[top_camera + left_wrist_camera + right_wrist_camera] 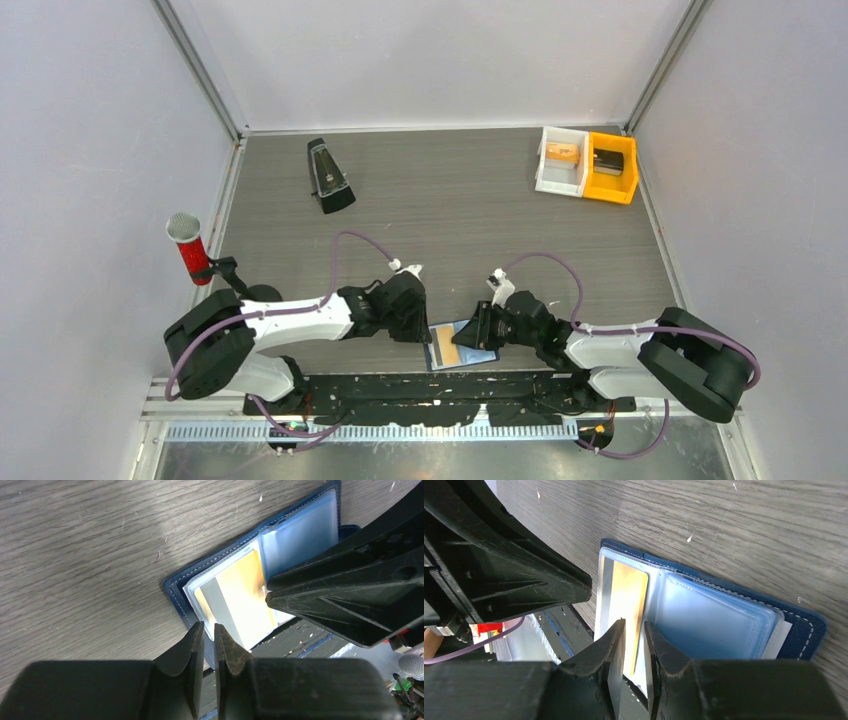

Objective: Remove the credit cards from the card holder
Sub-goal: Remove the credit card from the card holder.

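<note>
The navy card holder [478, 353] lies open at the table's near edge, partly over it. It also shows in the left wrist view [175, 587] and the right wrist view [804, 630]. The orange-yellow card [245, 595] sits in its clear sleeve, also seen in the right wrist view [629, 590]. A whitish strip [776, 637] pokes out past the blue sleeves; I cannot tell if it is the whitish card. My left gripper [209, 625] is all but shut at the holder's left edge. My right gripper [634, 621] is nearly shut over the orange card's inner edge. Neither visibly clamps anything.
A black metronome [328, 175] stands at the back left. A white bin [560, 160] and a yellow bin [612, 168] sit at the back right. A red microphone-like object [190, 250] stands at the left wall. The black base plate [400, 390] runs below the table edge.
</note>
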`<state>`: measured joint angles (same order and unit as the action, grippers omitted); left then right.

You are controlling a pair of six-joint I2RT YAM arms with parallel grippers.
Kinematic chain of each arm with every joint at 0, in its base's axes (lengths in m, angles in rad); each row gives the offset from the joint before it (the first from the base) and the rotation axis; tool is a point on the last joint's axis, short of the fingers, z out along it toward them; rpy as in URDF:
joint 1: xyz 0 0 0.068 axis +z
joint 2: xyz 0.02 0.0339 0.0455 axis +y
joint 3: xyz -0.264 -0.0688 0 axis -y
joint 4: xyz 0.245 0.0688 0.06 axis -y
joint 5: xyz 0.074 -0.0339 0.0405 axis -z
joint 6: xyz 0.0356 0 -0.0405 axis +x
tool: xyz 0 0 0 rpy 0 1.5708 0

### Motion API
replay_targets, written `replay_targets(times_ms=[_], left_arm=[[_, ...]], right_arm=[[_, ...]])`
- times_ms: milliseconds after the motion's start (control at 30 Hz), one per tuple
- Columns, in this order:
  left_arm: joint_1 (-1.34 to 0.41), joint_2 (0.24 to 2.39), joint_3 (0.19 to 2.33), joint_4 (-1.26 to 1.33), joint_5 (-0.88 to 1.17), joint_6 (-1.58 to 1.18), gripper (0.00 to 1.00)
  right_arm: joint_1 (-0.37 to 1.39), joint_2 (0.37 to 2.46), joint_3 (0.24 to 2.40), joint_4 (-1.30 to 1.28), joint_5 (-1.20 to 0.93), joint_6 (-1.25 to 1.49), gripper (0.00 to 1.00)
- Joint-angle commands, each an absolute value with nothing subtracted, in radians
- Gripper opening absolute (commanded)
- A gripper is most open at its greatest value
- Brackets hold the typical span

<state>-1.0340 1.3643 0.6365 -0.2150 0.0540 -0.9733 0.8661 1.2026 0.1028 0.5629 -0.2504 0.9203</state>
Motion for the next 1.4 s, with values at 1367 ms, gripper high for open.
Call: replay_targets(times_ms=[1367], left_arm=[[-1.037, 1.506, 0.679, -0.270, 0.050, -0.934, 0.12]], right_arm=[[0.774, 1.222, 0.079, 0.704, -0.407, 0.941, 0.06]])
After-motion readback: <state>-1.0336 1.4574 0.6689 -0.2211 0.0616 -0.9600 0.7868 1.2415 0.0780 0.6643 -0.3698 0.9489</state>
